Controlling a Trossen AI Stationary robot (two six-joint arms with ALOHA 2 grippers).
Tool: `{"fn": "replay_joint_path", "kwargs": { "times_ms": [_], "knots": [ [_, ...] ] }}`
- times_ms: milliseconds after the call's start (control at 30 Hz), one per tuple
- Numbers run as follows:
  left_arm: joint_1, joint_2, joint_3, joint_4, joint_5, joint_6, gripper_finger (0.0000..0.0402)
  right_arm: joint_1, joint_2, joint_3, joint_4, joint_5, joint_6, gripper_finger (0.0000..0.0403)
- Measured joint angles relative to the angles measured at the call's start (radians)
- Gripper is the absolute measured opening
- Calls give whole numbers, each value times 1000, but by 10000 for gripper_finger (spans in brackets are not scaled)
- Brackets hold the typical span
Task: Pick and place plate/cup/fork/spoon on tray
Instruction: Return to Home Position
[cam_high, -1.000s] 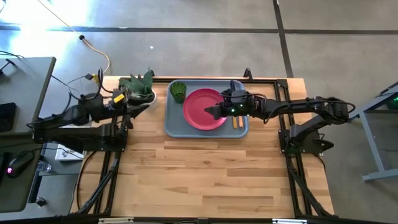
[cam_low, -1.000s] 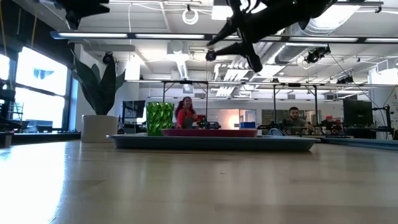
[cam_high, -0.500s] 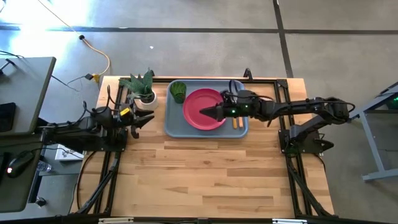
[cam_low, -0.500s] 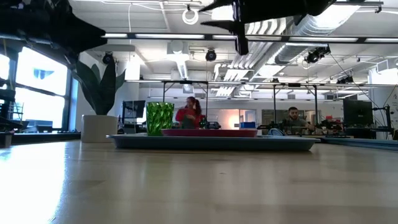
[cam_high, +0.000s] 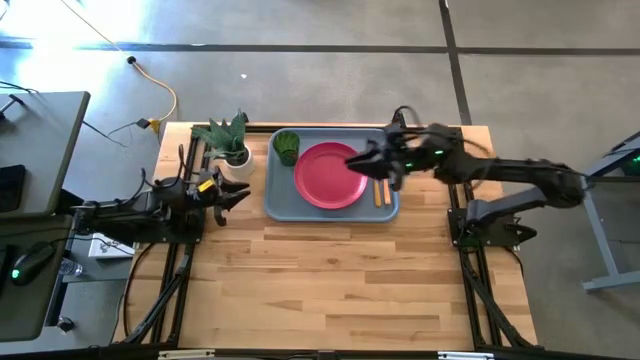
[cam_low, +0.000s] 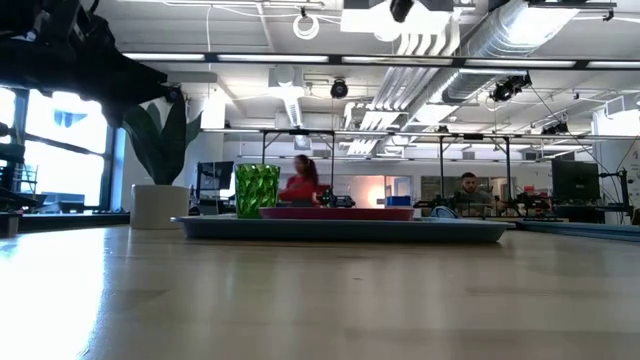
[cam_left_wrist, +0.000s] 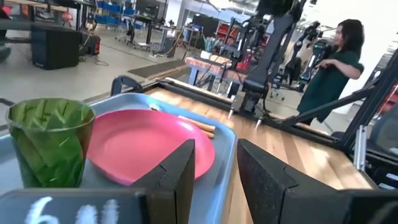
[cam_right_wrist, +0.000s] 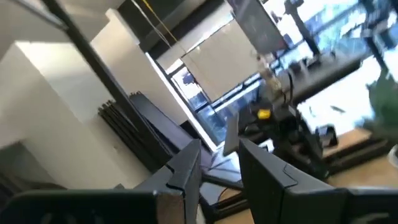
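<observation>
Tools narrowly parted, empty: right tool (cam_high: 358, 163) above tray (cam_high: 280, 197), left tool (cam_high: 238, 196) beside it.

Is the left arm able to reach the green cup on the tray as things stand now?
Probably yes. The left gripper hangs just off the tray's left rim, the cup stands at that side, and nothing lies between them; the plant stands aside.

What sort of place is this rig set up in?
Probably a robotics lab or open workshop: exposed ceiling ducts, a monitor on a far bench, and a person seated beyond the table.
</observation>
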Motion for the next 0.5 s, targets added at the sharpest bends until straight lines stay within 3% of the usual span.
{"fn": "replay_joint_path", "kwargs": {
  "times_ms": [167, 367, 500],
  "knots": [
    [0, 4, -10, -16, -10, -8, 110, -7, -229, 0, -256, 52, -173, 99],
    [0, 4, -10, -79, -25, -57, 110, 93, -455, 0, -592, 354, -345, 99],
    [0, 4, -9, -75, -30, -77, 110, 167, -541, -74, -649, 526, -395, 99]
  ]
}}
